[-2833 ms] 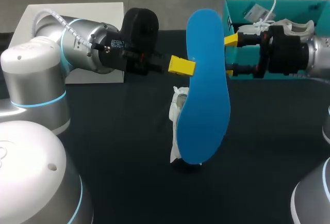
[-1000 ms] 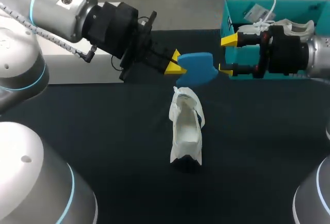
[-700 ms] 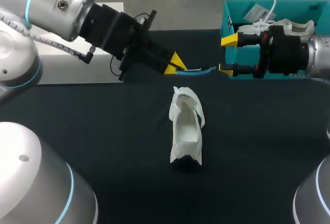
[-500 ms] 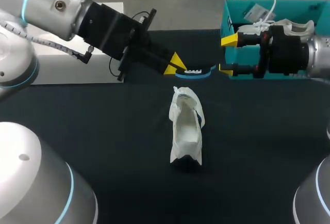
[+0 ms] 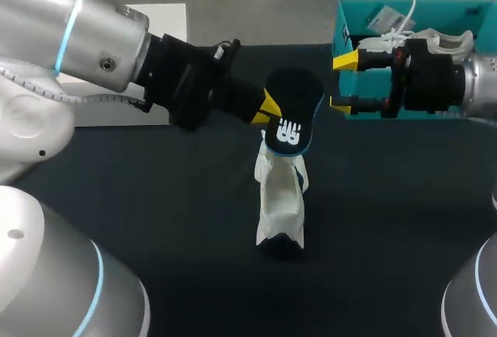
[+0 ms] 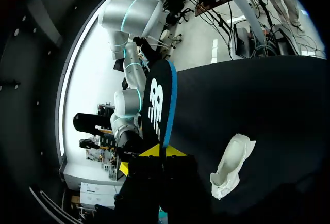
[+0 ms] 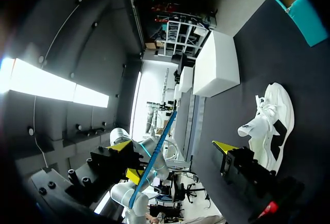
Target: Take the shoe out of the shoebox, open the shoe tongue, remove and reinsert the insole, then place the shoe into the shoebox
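Two arms hang over the black table (image 5: 171, 220); the right gripper (image 5: 342, 82) stands wide open and holds nothing, just in front of the teal shoebox (image 5: 446, 11) at the far right. The white shoe (image 5: 281, 197) sits mid-table. High above its far end the left gripper (image 5: 268, 108) pinches the insole (image 5: 291, 123), black face up.

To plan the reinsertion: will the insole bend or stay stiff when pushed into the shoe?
Probably flexible: the insole is thin, seen edge-on in the right wrist view. Held at one end by the left hand, it looks fairly straight, so likely springy, not limp.
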Robot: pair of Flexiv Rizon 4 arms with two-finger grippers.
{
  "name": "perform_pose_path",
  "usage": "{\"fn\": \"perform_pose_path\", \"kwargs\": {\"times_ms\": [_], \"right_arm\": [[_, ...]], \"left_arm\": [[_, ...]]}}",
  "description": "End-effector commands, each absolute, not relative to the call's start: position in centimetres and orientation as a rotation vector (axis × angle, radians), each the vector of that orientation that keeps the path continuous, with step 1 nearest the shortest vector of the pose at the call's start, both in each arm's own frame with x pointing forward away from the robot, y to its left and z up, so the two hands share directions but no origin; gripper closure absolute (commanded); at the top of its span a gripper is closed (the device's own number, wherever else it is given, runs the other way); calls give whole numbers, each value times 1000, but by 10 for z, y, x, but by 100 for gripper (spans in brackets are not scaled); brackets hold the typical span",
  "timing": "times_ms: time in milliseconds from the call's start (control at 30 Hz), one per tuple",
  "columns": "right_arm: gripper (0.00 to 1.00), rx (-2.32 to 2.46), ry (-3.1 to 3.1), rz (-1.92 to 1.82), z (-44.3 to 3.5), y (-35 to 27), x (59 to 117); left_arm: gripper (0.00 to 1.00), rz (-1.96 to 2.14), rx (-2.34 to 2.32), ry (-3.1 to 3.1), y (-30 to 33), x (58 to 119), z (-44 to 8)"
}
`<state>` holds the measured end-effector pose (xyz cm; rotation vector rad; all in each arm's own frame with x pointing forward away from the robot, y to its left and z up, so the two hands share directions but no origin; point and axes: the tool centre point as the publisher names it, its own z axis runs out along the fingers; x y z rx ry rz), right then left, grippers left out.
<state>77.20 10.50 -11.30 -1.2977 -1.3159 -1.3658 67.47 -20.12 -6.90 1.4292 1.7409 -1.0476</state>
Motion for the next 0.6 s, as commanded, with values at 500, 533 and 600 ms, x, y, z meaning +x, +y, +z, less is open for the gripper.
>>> {"fn": "perform_pose_path", "kwargs": {"times_ms": [500,533,600], "right_arm": [[0,-1303,-1321,-1354,-107,111,797],[0,-1303,-1326,-1345,-107,112,799],[0,-1301,-1330,-1334,-107,116,802]], "left_arm": [[100,-869,1415,1549,-222,707,-117],[100,-857,1420,1555,-223,708,-119],[100,-845,1418,1554,-226,711,-122]]}}
